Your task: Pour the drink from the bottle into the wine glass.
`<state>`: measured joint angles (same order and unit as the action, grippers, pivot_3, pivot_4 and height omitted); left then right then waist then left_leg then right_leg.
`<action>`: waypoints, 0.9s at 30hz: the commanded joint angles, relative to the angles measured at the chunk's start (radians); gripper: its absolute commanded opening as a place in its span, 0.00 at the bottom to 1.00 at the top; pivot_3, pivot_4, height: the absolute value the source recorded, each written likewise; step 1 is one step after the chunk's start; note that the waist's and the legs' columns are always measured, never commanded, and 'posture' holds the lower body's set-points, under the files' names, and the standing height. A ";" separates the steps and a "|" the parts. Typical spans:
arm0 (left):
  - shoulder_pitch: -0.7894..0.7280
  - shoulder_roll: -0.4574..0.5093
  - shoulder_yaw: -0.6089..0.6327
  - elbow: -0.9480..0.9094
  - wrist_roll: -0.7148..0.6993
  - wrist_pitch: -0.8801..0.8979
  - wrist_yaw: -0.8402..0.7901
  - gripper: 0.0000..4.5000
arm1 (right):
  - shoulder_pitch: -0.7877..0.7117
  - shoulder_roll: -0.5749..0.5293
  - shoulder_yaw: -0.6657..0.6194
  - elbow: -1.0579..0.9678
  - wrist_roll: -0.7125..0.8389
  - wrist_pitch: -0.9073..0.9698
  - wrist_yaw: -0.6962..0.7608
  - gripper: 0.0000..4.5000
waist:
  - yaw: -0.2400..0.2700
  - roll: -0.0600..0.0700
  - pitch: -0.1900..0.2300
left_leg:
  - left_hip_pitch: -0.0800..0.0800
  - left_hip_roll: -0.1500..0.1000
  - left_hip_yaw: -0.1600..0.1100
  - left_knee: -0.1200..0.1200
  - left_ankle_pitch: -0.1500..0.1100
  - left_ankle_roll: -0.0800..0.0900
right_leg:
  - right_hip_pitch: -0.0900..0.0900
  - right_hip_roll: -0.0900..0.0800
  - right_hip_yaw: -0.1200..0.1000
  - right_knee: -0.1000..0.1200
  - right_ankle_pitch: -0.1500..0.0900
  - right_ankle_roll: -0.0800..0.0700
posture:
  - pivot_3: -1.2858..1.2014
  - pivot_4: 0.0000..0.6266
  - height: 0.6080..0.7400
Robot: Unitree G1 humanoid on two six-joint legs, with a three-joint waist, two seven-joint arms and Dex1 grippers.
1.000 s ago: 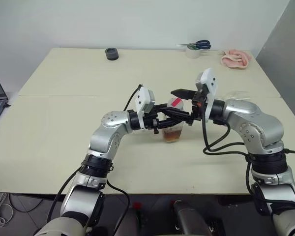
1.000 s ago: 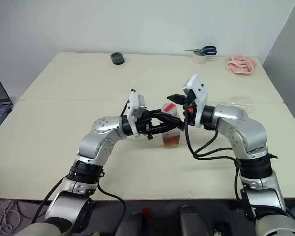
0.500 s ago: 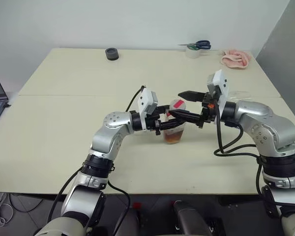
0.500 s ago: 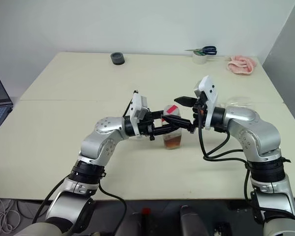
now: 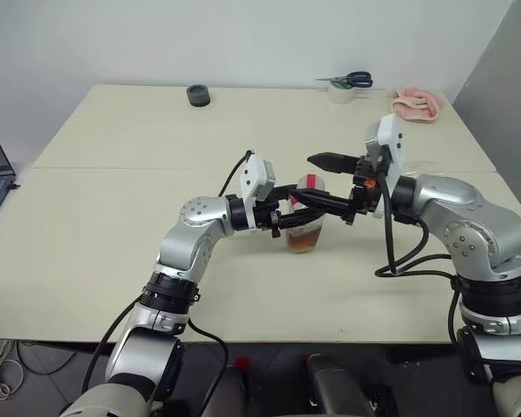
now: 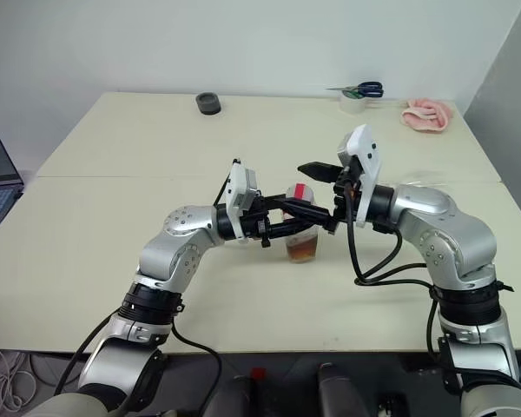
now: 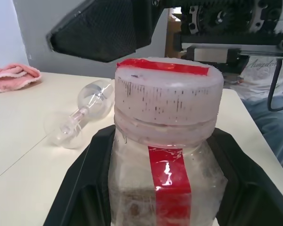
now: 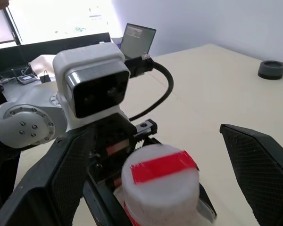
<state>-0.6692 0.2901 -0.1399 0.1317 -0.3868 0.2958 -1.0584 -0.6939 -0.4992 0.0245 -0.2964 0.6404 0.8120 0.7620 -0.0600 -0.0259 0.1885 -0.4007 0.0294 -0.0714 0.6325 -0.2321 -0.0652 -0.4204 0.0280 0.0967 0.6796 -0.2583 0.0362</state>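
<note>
Left end effector (image 5: 300, 215) pinching the bottle (image 5: 307, 228) by its body, bottle upright above the tabletop (image 5: 113, 252) near the centre. Drink (image 5: 305, 238) sits low in the bottle, small amount. Cap (image 8: 159, 176) is on: white-looking with a red strip across the top.

Right end effector (image 5: 323, 180) spread wide, fingers straddling the cap level, one each side, not touching it.

Step in hand: uncapping, before any pour. Next move, my read: bring the right fingers in on the cap, clamp, twist off while the left keeps the bottle steady.

Wine glass (image 7: 87, 110) is lying on its side on the tabletop, well behind the bottle on the robot's right. It'd need standing up before pouring; that's the risk.

Further back: black round object (image 5: 197, 95), scissors (image 5: 349, 80), pink cloth (image 5: 416, 103) along the far edge.

Versus a second ago: right end effector has pulled back a little from the bottle and sits slightly higher; left grip unchanged, but the cap has turned.
</note>
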 commanded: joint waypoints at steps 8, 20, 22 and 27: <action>-0.007 -0.003 0.021 -0.042 -0.012 -0.029 0.010 0.49 | -0.068 0.077 0.032 0.051 -0.083 -0.038 -0.092 1.00 | 0.001 0.000 0.000 | 0.000 0.000 0.000 0.000 0.000 0.000 | 0.000 0.000 0.000 0.000 0.000 0.000 | 0.52 0.24 1.00; 0.007 -0.003 0.020 -0.054 -0.016 -0.029 0.022 0.49 | -0.050 0.028 0.004 0.060 -0.108 -0.034 -0.070 1.00 | 0.001 0.000 0.000 | 0.000 0.000 0.000 0.000 0.000 0.000 | 0.000 0.000 0.000 0.000 0.000 0.000 | 0.52 0.24 1.00; 0.008 -0.002 0.020 -0.054 -0.016 -0.030 0.023 0.49 | -0.043 0.008 -0.004 0.062 -0.106 -0.034 -0.059 1.00 | 0.001 0.000 0.000 | 0.000 0.000 0.000 0.000 0.000 0.000 | 0.000 0.000 0.000 0.000 0.000 0.000 | 0.52 0.24 1.00; 0.008 -0.001 0.021 -0.054 -0.018 -0.032 0.026 0.49 | -0.037 -0.033 -0.026 0.066 -0.096 -0.031 -0.035 1.00 | 0.001 0.000 0.000 | 0.000 0.000 0.000 0.000 0.000 0.000 | 0.000 0.000 0.000 0.000 0.000 0.000 | 0.52 0.24 1.00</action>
<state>-0.6560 0.2896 -0.1388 0.1284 -0.3861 0.2932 -1.0174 -0.7297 -0.5063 0.0589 -0.2232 0.5455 0.7918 0.7367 -0.0589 -0.0259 0.1885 -0.4007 0.0294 -0.0715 0.6326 -0.2321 -0.0652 -0.4205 0.0279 0.0966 0.6798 -0.2583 0.0361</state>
